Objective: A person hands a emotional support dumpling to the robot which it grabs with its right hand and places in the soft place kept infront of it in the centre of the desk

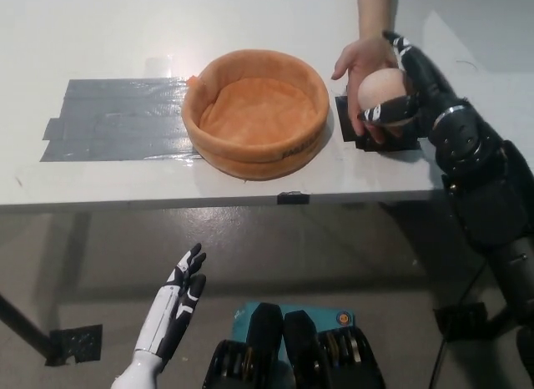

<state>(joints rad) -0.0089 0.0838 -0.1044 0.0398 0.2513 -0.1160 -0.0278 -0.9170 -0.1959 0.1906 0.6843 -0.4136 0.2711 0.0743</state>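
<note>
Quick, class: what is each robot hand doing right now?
Left robot hand: open, holding nothing, low beside the desk.
Right robot hand: fingers open around the dumpling, which the person's hand supports.

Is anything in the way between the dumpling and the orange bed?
Only the person's hand, which cups the dumpling on the side facing the soft orange bed. The right hand is open around it; bare desk lies between.
</note>
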